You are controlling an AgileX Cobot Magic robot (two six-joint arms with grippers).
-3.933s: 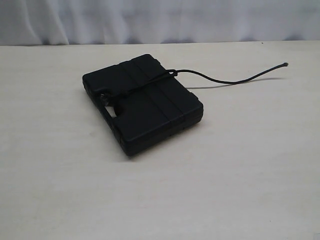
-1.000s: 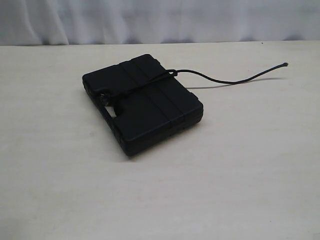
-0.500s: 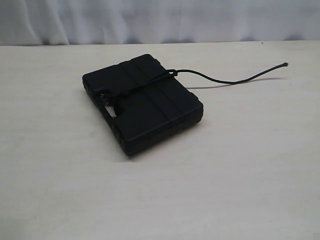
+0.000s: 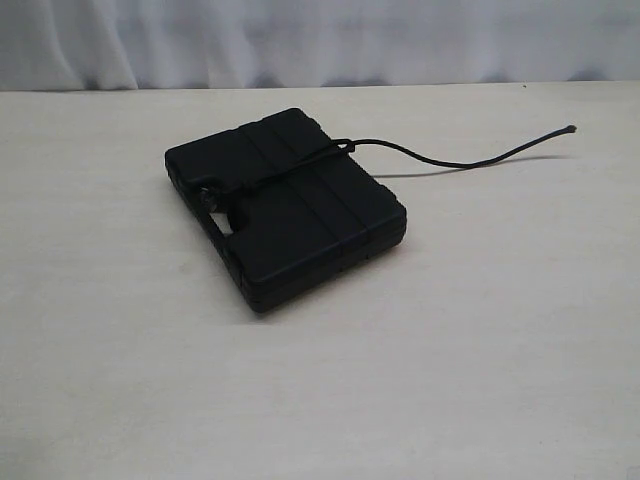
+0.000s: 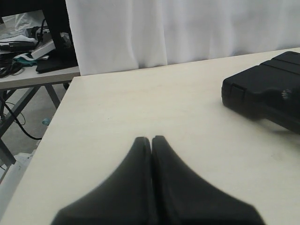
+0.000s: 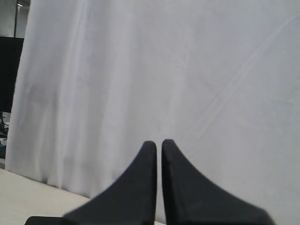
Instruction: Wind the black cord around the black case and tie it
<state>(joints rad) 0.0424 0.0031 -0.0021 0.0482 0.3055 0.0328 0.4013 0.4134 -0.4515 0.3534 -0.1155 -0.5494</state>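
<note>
- The black case (image 4: 285,205) lies left of centre; the black cord (image 4: 460,163) crosses its lid — tail to upper right.
- My left gripper (image 5: 152,139) and right gripper (image 6: 159,143): jaws pressed together, empty.
- I judge the wrapping done; knot unclear.

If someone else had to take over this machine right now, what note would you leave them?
Left gripper: shut, empty, above the table near the black case.
Right gripper: shut, empty, facing the curtain.
Black cord crosses the lid from the handle, free end sticking out above the table.
Knot unclear: check, then finish tying.
</note>
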